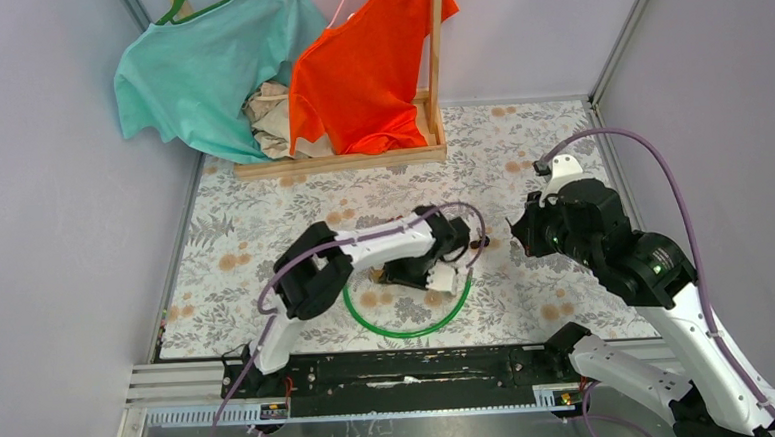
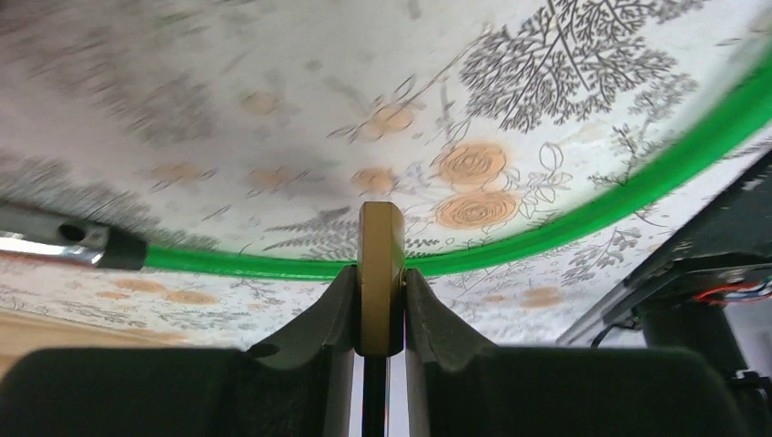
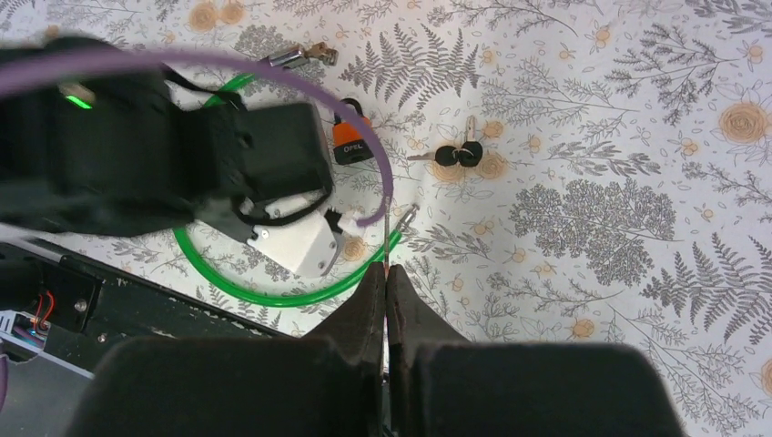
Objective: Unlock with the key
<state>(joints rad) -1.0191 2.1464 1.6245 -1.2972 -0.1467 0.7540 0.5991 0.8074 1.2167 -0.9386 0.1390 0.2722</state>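
Left claw (image 2: 380, 284) clamped on brass lock (image 2: 380, 238), by green cable (image 2: 546, 241). Right claw (image 3: 386, 273) pinched together; black-headed keys (image 3: 458, 155) lying apart.

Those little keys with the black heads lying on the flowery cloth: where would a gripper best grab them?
Probably by the black heads, coming straight down. The keys lie flat on the tablecloth, so only a top approach puts a finger on either side, and the heads look like the thickest part. That leaves a metal blade free for the padlock clamped in the left gripper.
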